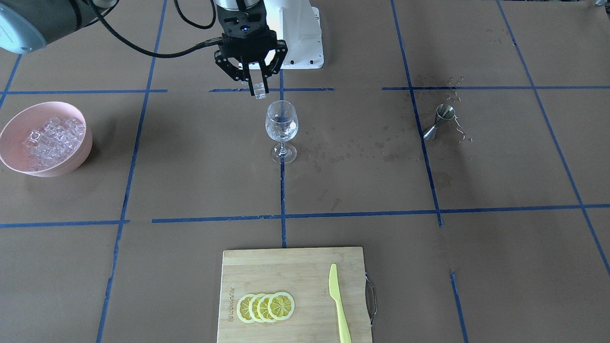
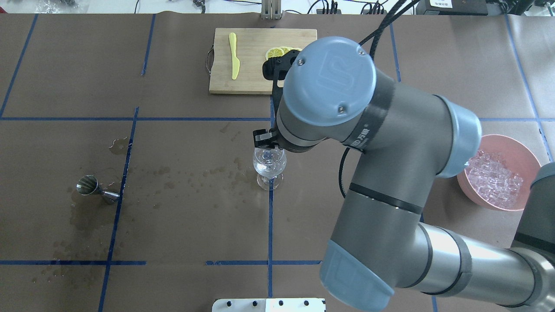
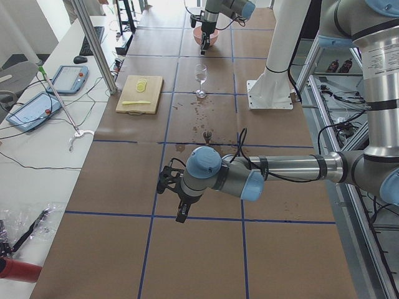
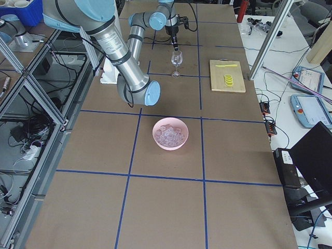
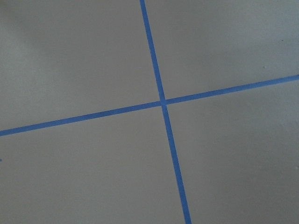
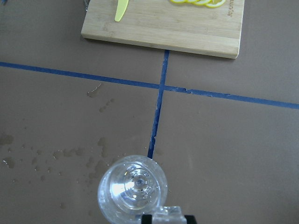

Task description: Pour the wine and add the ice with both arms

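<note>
My right gripper (image 1: 255,88) is shut on one clear ice cube (image 1: 259,90) and holds it just above and behind the rim of the wine glass (image 1: 281,125). The glass stands upright at the table's middle with a little colourless wine in its bowl. In the right wrist view the cube (image 6: 167,213) sits at the bottom edge beside the glass mouth (image 6: 132,189). The other ice (image 1: 52,140) fills a pink bowl (image 1: 47,104). My left gripper (image 3: 181,213) hangs over bare table far from the glass; it is wide open.
A steel jigger (image 1: 441,121) lies on its side among water splashes. A wooden cutting board (image 1: 295,267) holds lemon slices (image 1: 265,307) and a yellow knife (image 1: 338,305). The white pedestal (image 1: 300,43) stands behind the glass. The left wrist view shows only blue tape lines (image 5: 162,102).
</note>
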### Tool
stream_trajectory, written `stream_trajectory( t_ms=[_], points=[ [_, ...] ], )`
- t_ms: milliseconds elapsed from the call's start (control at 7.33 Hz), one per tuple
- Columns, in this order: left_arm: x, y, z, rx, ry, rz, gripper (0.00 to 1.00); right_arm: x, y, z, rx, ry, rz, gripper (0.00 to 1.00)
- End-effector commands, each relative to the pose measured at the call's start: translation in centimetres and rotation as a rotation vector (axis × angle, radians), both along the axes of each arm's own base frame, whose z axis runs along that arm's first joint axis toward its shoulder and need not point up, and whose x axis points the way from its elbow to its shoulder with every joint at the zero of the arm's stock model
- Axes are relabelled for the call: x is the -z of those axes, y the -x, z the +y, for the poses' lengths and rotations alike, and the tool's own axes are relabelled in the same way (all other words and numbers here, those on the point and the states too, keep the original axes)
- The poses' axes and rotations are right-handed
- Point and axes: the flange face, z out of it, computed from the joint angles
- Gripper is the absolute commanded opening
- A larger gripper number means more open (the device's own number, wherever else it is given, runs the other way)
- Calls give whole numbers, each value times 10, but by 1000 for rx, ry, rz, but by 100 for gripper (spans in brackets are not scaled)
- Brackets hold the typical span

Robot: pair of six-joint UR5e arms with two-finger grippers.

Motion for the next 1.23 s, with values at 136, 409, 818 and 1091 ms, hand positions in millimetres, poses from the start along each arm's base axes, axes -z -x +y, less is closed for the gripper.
stream_trajectory(
  t_ms=[136,409,818,1091],
  points=[
    [-1,0,0,0,2,-1,100,13,41,2,-9,-8,38,0],
    [-1,0,0,0,2,-1,100,3,48,2,-5,0,62,0],
    [-4,0,0,0,8,-1,100,-1,55,0,-18,-13,81,23],
    [-4,0,0,0,8,1,100,-1,55,0,-26,-28,88,93]
  ],
)
